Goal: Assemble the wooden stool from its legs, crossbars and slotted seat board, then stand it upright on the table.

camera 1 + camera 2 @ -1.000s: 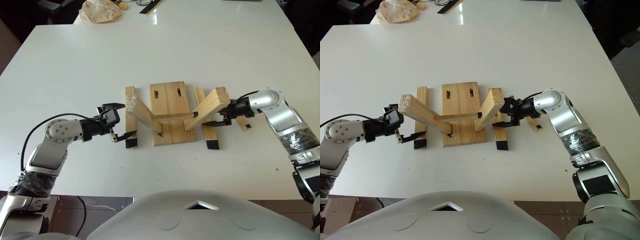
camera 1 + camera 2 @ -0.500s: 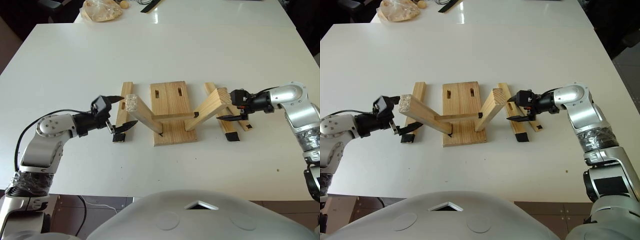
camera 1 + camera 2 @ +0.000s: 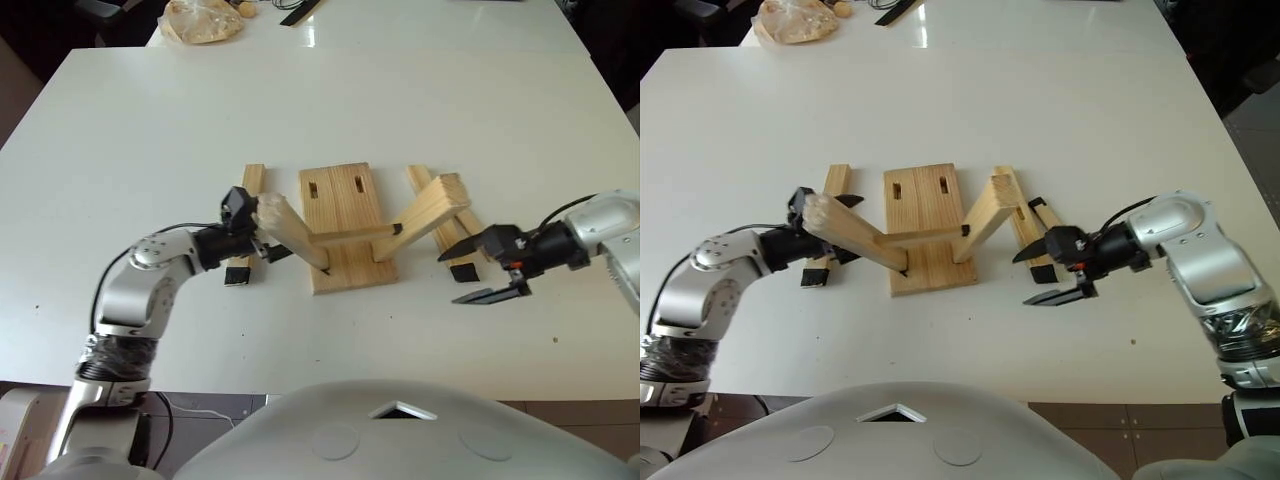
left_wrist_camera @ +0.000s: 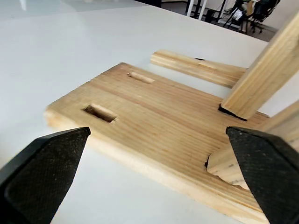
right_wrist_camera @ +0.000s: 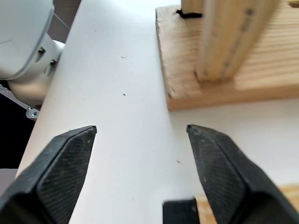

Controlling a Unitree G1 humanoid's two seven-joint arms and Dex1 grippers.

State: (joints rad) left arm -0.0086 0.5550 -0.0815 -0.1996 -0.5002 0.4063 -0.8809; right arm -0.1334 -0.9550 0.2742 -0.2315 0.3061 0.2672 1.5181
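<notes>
The pale slotted wooden seat board (image 3: 345,200) lies flat on the white desk (image 3: 400,100), two slanted wooden legs (image 3: 425,212) set in its near slots, left gripper (image 3: 268,232) spread wide beside one leg, right gripper (image 3: 450,278) spread wide over desk nearby

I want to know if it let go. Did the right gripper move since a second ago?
Yes. The right gripper has pulled away from the seat board, going right and toward the robot, and it is open.
</notes>
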